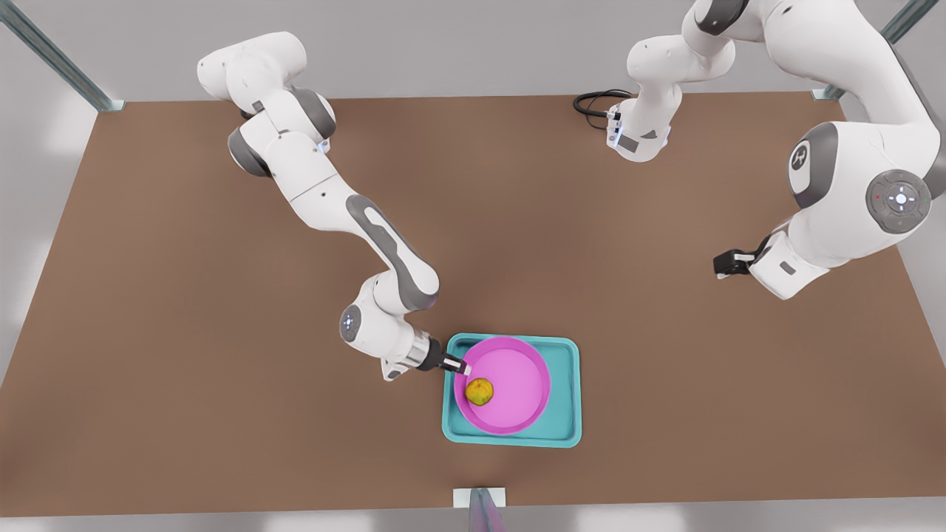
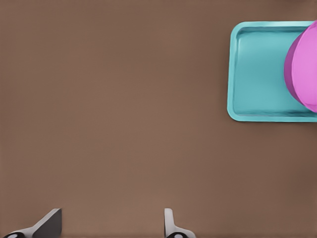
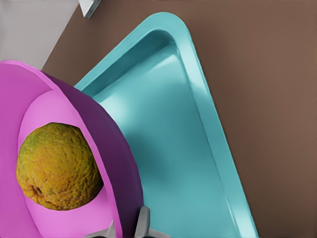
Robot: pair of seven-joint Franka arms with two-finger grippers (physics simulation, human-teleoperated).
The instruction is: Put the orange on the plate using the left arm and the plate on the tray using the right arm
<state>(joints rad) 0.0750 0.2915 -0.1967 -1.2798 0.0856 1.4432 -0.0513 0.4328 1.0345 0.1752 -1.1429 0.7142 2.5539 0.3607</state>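
Bright, even overhead light, faint soft shadows, slight sheen on the tray (image 3: 168, 129).

Overhead front view; wrist views share tray (image 2: 257, 74).

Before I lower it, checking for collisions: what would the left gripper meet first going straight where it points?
Probably bare table: the open left gripper faces it, with the tray off to the side.

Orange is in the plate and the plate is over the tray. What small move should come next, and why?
Probably the right gripper should open: it clamps the plate rim, the plate lies within the tray, and the orange sits inside. The left gripper waits open, off to the front view's right.
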